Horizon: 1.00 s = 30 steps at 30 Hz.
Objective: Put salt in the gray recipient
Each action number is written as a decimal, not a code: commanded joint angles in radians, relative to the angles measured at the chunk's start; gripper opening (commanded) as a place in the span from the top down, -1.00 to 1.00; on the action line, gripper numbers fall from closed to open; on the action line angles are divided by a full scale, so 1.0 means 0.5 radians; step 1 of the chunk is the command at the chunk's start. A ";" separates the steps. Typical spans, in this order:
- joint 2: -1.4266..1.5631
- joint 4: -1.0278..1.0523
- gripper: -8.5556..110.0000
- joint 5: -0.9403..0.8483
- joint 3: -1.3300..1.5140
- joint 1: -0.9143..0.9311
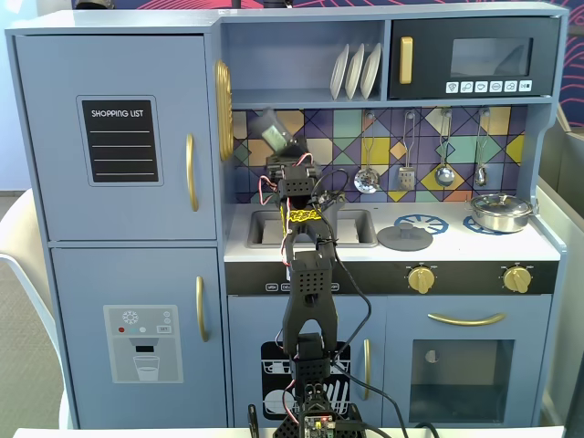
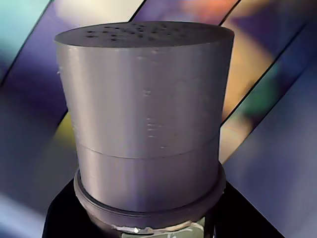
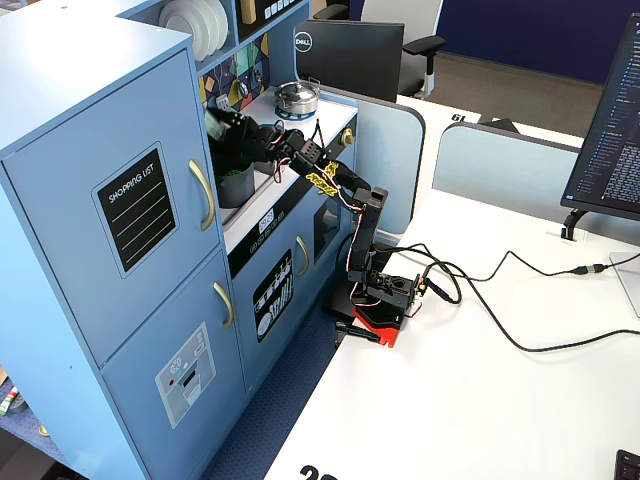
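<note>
The gripper (image 1: 281, 146) clamps the gray salt shaker (image 2: 143, 119) at its base; in the wrist view the perforated top is in sight at its upper end. In a fixed view the shaker is raised and tilted above the sink (image 1: 310, 228), at the left end of the toy kitchen counter (image 1: 456, 245). The gray pot (image 1: 500, 212) sits at the sink, just below the shaker.

The blue toy kitchen (image 3: 120, 250) stands beside the white table, at nine o'clock in a fixed view; the table carries the arm's red-and-black base (image 3: 380, 310) near centre, black cables (image 3: 520, 330) toward three o'clock, and a monitor (image 3: 615, 120) at two o'clock.
</note>
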 commanded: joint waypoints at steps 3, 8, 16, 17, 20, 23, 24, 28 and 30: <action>0.012 0.626 0.86 0.049 -0.282 0.052; 0.334 -0.414 0.86 -0.190 0.417 0.018; -0.003 0.512 0.86 0.040 -0.264 0.043; 0.025 0.457 0.86 0.040 -0.193 0.043; 0.245 -0.169 0.86 -0.153 0.242 0.037; 0.230 -0.242 0.86 -0.506 0.147 0.055; 0.184 -0.135 0.86 -0.687 0.021 0.086; 0.104 0.120 0.86 -1.528 -0.239 0.359; 0.107 0.187 0.86 -1.954 -0.239 0.531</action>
